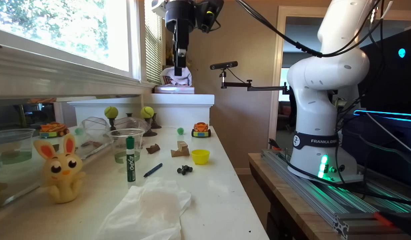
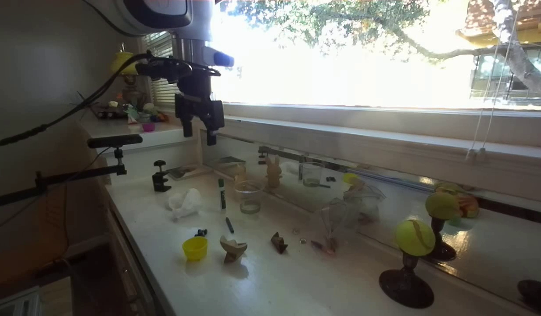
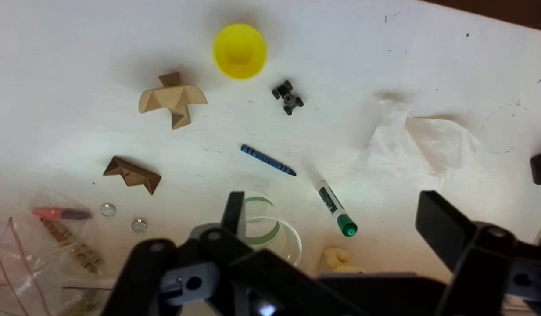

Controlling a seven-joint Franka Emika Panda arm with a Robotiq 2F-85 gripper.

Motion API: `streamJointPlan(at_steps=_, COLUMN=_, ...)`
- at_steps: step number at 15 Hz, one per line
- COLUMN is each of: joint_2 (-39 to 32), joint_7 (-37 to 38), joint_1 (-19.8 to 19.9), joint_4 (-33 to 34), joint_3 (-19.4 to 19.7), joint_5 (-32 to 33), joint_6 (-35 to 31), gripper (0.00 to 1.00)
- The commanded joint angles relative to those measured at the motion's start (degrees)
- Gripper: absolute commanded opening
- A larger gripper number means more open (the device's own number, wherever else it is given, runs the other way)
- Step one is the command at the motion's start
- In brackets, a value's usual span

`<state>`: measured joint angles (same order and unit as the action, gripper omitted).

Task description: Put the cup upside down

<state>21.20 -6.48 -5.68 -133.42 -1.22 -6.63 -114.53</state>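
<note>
Two cups stand mouth up on the white counter. A small yellow cup sits near the counter's front edge; its inside shows in the wrist view, where the yellow cup is at the top. Farther back, close to the mirror, is a larger clear plastic cup with a green band low down. In the wrist view the left finger partly covers this clear cup. High above the counter hangs my gripper, pointing down, its jaws wide apart. Nothing is between its fingertips, and it touches neither cup.
Around the cups are an upright green marker, a blue crayon, a black wheeled toy, wooden pieces, crumpled white paper and a rabbit figure. Tennis balls top dark stands. A clamp stands on the counter.
</note>
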Motion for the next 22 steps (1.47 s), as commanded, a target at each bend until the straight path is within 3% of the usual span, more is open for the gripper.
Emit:
streamJointPlan(at_steps=1, joint_2=-3.1, joint_7=-6.6, joint_1=-1.6, joint_4=-0.1, joint_3=0.1, joint_5=-1.5, joint_6=-6.1, gripper=1.0)
streamJointPlan(at_steps=3, joint_2=-6.5, joint_7=-8.2, joint_1=-1.1, joint_4=0.2, joint_3=-0.5, joint_5=2.3, joint_6=-4.6, gripper=1.0)
streamJointPlan(at_steps=8, joint_2=-11.6, joint_7=-13.6, joint_1=-0.8, joint_4=-0.9, joint_3=-0.6, joint_5=3.6, joint_6=-6.0, gripper=1.0)
streamJointPlan(at_steps=17, joint_2=-12.2, joint_7=-12.4, joint_1=-0.7, joint_4=-0.6, joint_3=-0.8, joint_5=2.4, joint_6=-5.0, gripper=1.0)
streamJointPlan(at_steps=22, joint_2=-12.7, joint_7=-11.5, joint_1=0.2, joint_4=-1.8, joint_3=-0.4, joint_5=3.2, joint_6=-12.6, gripper=1.0)
